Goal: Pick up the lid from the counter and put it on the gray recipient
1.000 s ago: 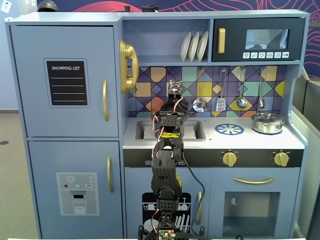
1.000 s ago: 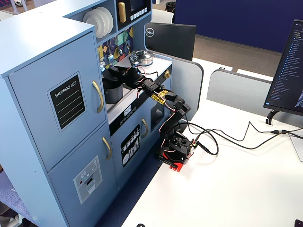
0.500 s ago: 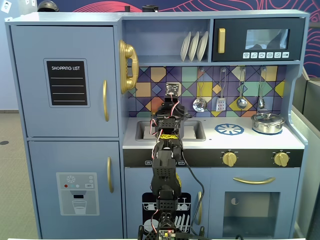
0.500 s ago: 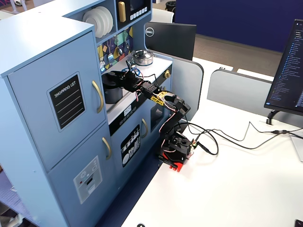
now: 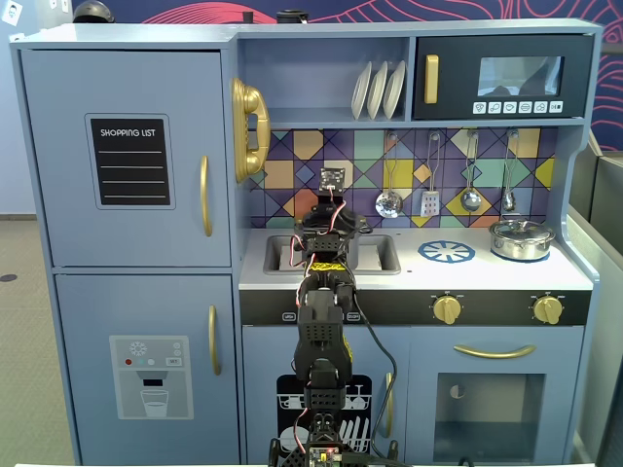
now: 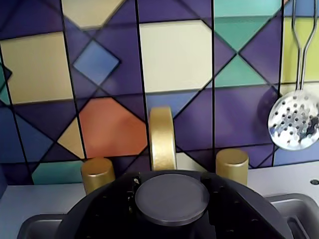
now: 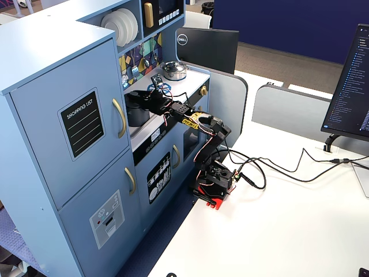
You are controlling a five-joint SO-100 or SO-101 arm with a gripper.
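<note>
In the wrist view the dark-gray lid (image 6: 99, 221) fills the bottom, its flat round knob (image 6: 172, 198) between the jaws. My gripper (image 6: 172, 186) is shut on the knob, one finger (image 6: 132, 191) on each side of it. The lid hangs over the recessed sink (image 6: 294, 209) of the pale counter (image 5: 487, 277). In a fixed view the gray pot (image 7: 137, 117) stands in the sink directly under my gripper (image 7: 142, 98). I cannot tell whether the lid touches the pot's rim. In the front fixed view the arm hides pot and lid, and my gripper (image 5: 328, 226) is over the sink (image 5: 382, 255).
A gold faucet (image 6: 162, 139) and two gold taps (image 6: 97, 174) stand just behind the sink against the tiled wall. A slotted spoon (image 6: 294, 119) hangs at the right. The shiny silver pot (image 5: 522, 238) sits at the counter's right end, beside the blue burner ring (image 5: 447, 252).
</note>
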